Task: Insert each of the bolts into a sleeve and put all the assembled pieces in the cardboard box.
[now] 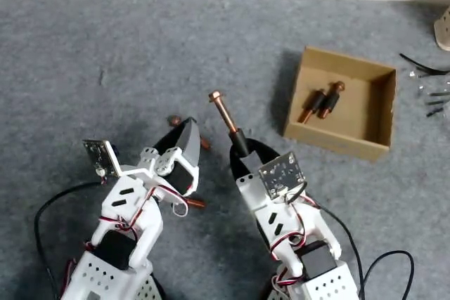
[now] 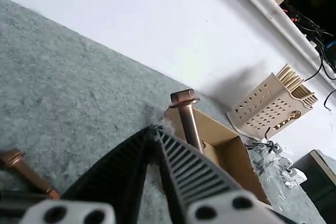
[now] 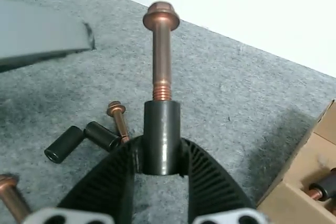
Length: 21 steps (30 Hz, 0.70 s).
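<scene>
A copper bolt (image 1: pixel 223 110) sits part-way into a black sleeve (image 1: pixel 240 142), its head pointing to 11 o'clock in the high view, and the right gripper (image 1: pixel 240 150) has its jaws clamped on that sleeve over the grey carpet (image 1: pixel 105 54). At about 2 o'clock from it stands the cardboard box (image 1: pixel 336 142), with two assembled pieces (image 1: pixel 328 103) lying inside. At 9 o'clock is the left gripper (image 1: pixel 190 126), jaws together on nothing, with a loose bolt (image 1: pixel 196 202) beside that arm and two loose sleeves (image 3: pixel 58 149) nearby.
</scene>
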Each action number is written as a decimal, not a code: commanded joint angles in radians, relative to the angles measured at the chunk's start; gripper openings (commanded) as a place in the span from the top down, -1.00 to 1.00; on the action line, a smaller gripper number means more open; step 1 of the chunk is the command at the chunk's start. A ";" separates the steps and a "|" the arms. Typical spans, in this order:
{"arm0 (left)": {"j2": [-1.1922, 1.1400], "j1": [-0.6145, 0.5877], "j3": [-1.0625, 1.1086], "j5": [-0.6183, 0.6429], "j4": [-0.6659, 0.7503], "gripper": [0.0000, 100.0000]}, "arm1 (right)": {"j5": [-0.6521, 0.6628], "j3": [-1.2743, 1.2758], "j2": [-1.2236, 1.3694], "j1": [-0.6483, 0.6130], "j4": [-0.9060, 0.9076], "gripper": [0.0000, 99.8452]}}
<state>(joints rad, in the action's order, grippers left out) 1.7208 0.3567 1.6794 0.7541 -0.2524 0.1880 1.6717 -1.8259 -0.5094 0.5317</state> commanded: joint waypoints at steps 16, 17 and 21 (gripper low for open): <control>-0.013 -0.005 0.022 0.003 0.012 0.98 | 0.003 0.153 -0.013 0.015 -0.039 0.99; -0.013 -0.005 0.022 0.003 0.012 0.98 | 0.003 0.153 -0.013 0.015 -0.039 0.99; -0.013 -0.005 0.022 0.003 0.012 0.98 | 0.003 0.153 -0.013 0.038 -0.042 0.99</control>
<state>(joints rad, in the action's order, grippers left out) 1.7146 0.3567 1.6794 0.7541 -0.2524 0.1880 1.6717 -1.8259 -0.5048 0.5317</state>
